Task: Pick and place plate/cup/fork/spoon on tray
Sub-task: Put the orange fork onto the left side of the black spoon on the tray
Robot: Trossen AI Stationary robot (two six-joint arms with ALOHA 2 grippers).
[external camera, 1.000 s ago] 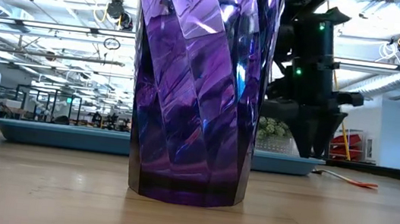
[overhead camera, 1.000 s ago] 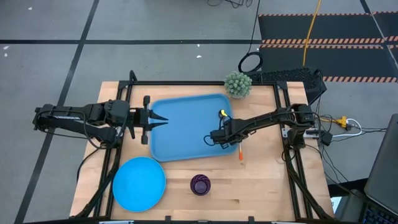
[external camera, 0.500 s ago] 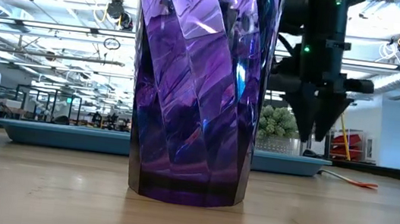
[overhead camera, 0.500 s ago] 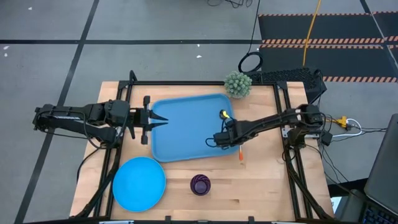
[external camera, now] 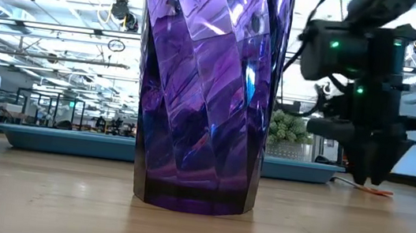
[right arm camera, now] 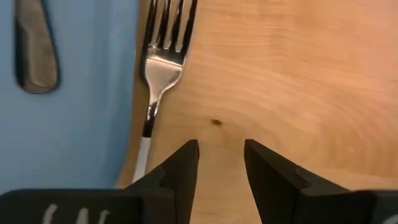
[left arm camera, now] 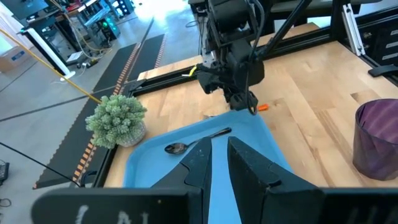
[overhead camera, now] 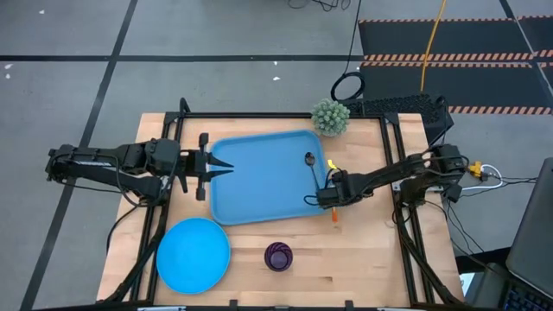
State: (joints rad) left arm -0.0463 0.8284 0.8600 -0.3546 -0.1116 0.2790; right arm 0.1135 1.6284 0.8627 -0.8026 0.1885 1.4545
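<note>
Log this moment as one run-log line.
spoon: in tray | right gripper: open above fork beside tray | left gripper: open, waiting at tray's left edge | plate, cup: on table

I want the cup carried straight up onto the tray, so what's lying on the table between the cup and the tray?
Nothing: in the high view the strip of wooden table between the cup and the near rim of the tray is bare.

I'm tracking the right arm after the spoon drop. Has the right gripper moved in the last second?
Yes. The right gripper has moved from over the tray toward its right edge, now above the fork on the table.
</note>
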